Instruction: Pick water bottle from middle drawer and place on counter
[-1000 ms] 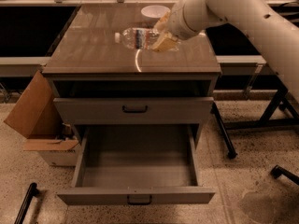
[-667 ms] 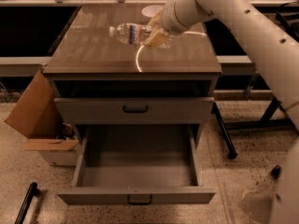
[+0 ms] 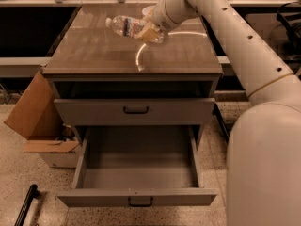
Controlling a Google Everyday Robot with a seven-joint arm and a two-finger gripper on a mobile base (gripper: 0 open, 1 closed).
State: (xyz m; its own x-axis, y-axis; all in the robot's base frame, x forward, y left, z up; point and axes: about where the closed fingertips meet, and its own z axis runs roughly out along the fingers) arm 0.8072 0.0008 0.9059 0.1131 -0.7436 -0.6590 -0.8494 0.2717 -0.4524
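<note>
Placing step, by the look of it: pick done, release under way. Has the bottle's lower half between the opening fingers, out over the far half of the counter [image 3: 94,55], a little right of centre. Has it almost on its side, cap to the left, label up. Cannot tell whether it already touches the top or hangs just above it. Leaves the drawer [image 3: 136,142] pulled out below, with nothing visible inside, under the shut upper front [image 3: 136,109].

Next, probably: finish spreading the fingers, and only then draw the hand away. Leaves the bottle's pose open: either upright on its base, or lying, with some risk of rolling on the glossy top. Calls also for care with the bowl [image 3: 146,9] just behind the gripper; better to draw back upward, not sideways, so as not to knock either thing.
</note>
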